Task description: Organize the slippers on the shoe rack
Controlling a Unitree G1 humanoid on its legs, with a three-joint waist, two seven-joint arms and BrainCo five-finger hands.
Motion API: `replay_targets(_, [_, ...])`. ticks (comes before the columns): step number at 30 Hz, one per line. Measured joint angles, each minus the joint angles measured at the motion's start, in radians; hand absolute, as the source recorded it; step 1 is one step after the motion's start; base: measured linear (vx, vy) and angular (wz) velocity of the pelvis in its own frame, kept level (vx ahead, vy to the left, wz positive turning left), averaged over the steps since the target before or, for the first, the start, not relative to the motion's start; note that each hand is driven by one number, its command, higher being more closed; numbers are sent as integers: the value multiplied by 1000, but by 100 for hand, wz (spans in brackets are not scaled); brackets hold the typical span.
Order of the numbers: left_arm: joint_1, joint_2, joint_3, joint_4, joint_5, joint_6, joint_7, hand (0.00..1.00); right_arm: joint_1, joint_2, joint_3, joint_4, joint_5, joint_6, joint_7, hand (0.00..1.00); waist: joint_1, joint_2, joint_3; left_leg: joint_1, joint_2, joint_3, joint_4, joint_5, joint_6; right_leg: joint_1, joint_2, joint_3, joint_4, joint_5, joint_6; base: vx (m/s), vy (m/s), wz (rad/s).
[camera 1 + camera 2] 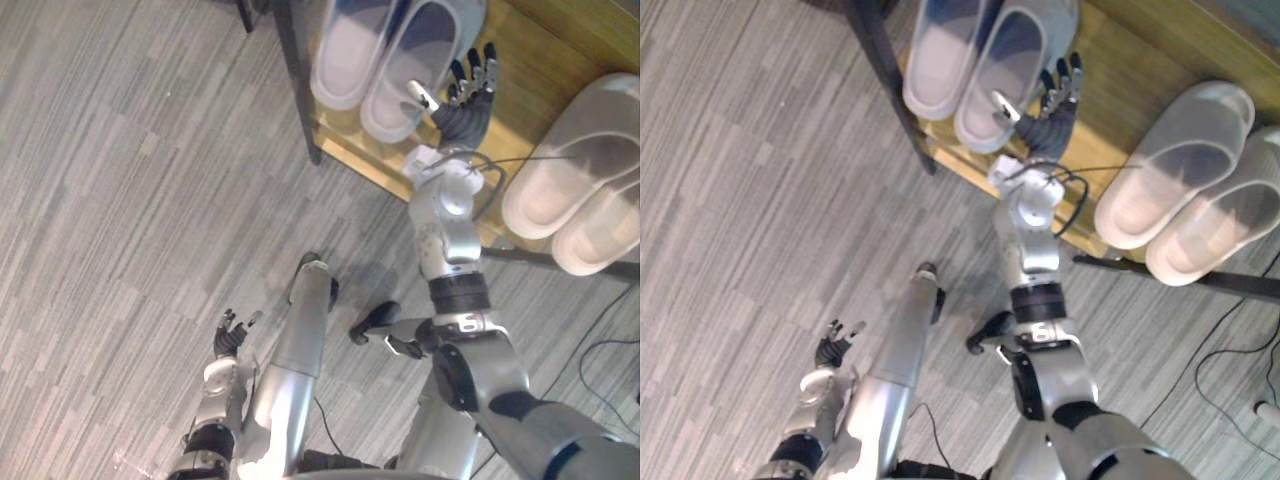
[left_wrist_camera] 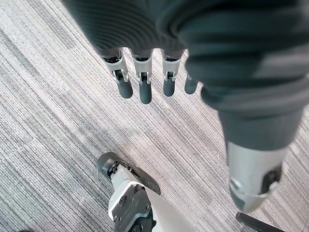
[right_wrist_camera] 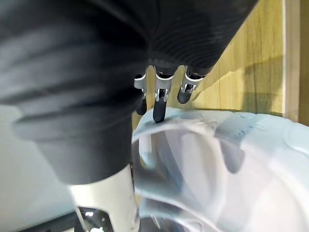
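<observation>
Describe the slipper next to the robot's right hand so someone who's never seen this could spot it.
Find the wooden shelf of the shoe rack, then the blue-grey pair at its left end by the dark post. It is that pair's slipper nearer the shelf's middle, with the right hand at its side, fingers straight; the whiter pair sits further right.

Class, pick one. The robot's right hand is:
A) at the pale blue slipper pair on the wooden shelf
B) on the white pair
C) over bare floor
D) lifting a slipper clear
A: the right hand lies beside the pale blue slipper pair on the wooden shelf, with its fingers straight.
</observation>
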Motion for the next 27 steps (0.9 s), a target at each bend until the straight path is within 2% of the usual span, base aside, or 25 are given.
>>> replay_targets(7, [-9,-2,18,18,-2,0,0,0,-9,-28,4,17,-6,11,1,0,1,0,0,2,10,6,3,2,1,-1,3,1,0,3,-6,-4,11,-3])
replay_targets(9, [-9,-6,27,19,-10,0,0,0,20,-39,16,-3,-72,36,6,0,-3,0,0,13,15,16,3,1,2,0,8,14,-2,6,-11,-2,23,-9])
replay_targets(13, [-8,-5,30,20,-11,1,-1,0,112,-48,62,-103,-161,52,14,0,-11,0,0,42,36,26,-2,-2,8,21,27,22,-22,17,-21,-4,19,-18])
replay_targets(16, [-5,-5,32,20,-9,1,-5,0,215,-77,90,-191,-202,52,25,0,-22,-1,0,115,50,37,-42,0,12,83,43,24,-66,28,-9,-3,6,-9])
replay_targets(19, [24,-4,40,16,-7,0,-20,0,312,-78,129,-282,-215,49,54,0,-51,-7,-2,226,72,70,-144,23,26,165,67,34,-164,68,0,12,-15,-19])
replay_targets(21, [41,5,50,17,-6,-1,-22,0,390,-77,146,-334,-243,44,85,0,-62,-10,-3,300,99,102,-229,44,38,233,76,12,-248,98,-5,57,-26,-13])
replay_targets(24, [61,10,58,19,2,-1,-24,0,466,-76,164,-346,-266,42,114,0,-70,-15,-5,400,116,130,-328,81,33,317,97,7,-343,145,-12,100,-25,-11])
replay_targets(25, [75,13,56,21,4,-1,-31,0,542,-75,180,-349,-281,41,141,0,-75,-22,-8,493,116,143,-417,107,33,393,112,4,-422,174,-3,92,-13,-7])
replay_targets(27, [102,24,46,23,21,-1,-46,0,632,-75,207,-347,-282,41,177,0,-82,-40,-36,583,117,163,-521,136,35,462,132,6,-514,207,6,138,-17,-12])
